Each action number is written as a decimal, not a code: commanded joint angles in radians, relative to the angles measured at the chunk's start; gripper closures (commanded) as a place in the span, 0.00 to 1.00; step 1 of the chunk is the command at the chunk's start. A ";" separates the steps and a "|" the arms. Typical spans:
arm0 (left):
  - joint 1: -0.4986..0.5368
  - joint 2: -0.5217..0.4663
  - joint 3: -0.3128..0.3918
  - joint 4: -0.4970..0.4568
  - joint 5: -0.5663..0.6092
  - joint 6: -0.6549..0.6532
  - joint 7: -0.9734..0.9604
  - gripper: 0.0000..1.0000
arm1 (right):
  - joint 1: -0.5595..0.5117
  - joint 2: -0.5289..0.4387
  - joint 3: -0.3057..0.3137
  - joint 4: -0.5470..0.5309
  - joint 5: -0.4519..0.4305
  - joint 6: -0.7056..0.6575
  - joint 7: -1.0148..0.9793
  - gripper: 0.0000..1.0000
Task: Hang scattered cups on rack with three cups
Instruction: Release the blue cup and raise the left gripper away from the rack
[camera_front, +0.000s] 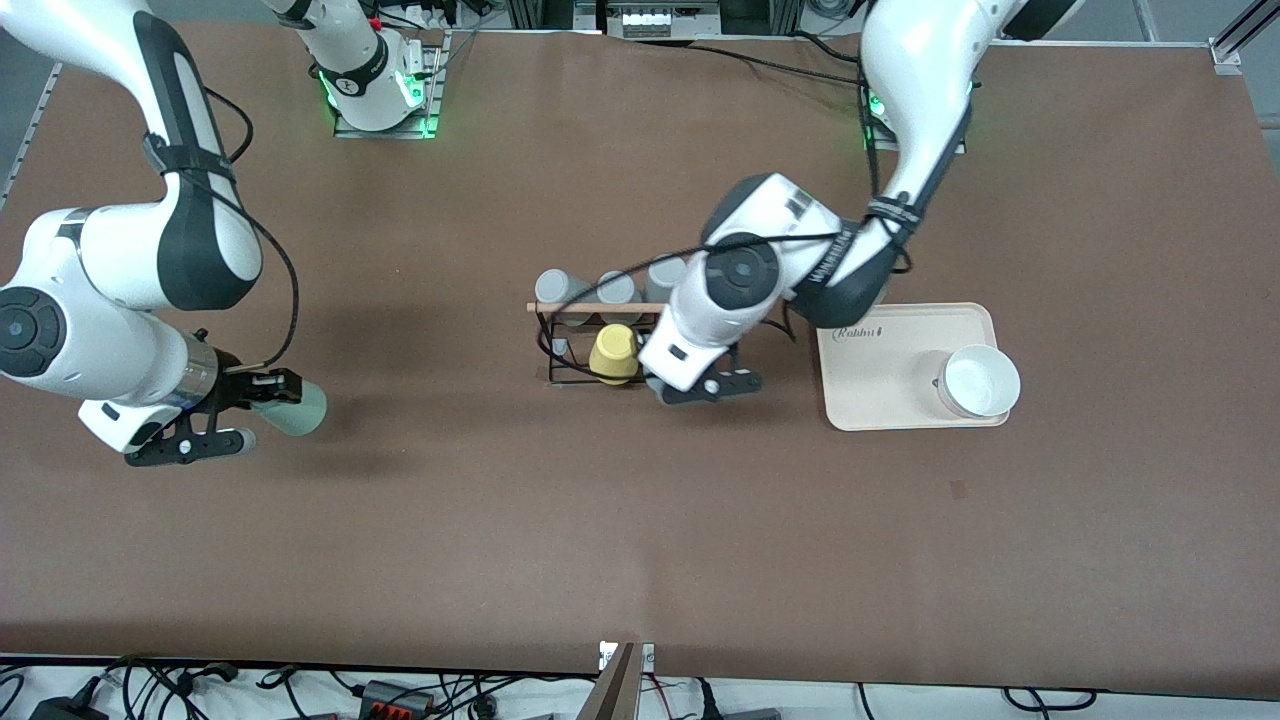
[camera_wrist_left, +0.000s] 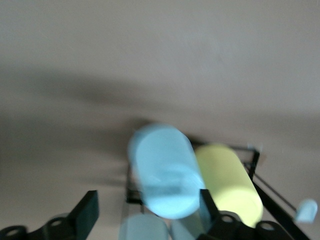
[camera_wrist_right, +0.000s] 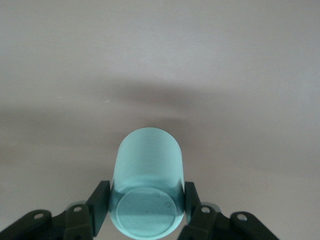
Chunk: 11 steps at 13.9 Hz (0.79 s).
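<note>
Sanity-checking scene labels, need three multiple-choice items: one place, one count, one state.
1. Where is the white bowl?
A. On the beige tray
B. On the bare table
C. On a wooden rod

2. How many grey cups are on the rack?
A. One
B. Three
C. Five

3. What state is the right claw in?
A. Open and empty
B. Shut on the mint-green cup
C. Shut on a yellow cup

Answers:
1. A: the front view shows the bowl sitting in a corner of the tray.
2. B: three grey cups show in a row along the rack's top rod.
3. B: the right wrist view shows both fingers pressed against the mint-green cup's sides.
</note>
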 joint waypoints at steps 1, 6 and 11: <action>0.166 -0.119 -0.021 -0.001 0.008 -0.205 0.054 0.00 | 0.046 -0.026 0.002 0.021 0.020 -0.046 0.079 0.61; 0.325 -0.338 -0.004 0.002 0.022 -0.548 0.274 0.00 | 0.203 -0.027 0.002 0.059 0.064 -0.049 0.274 0.61; 0.352 -0.429 -0.022 -0.042 0.109 -0.648 0.331 0.00 | 0.365 0.005 0.001 0.096 0.066 -0.037 0.525 0.61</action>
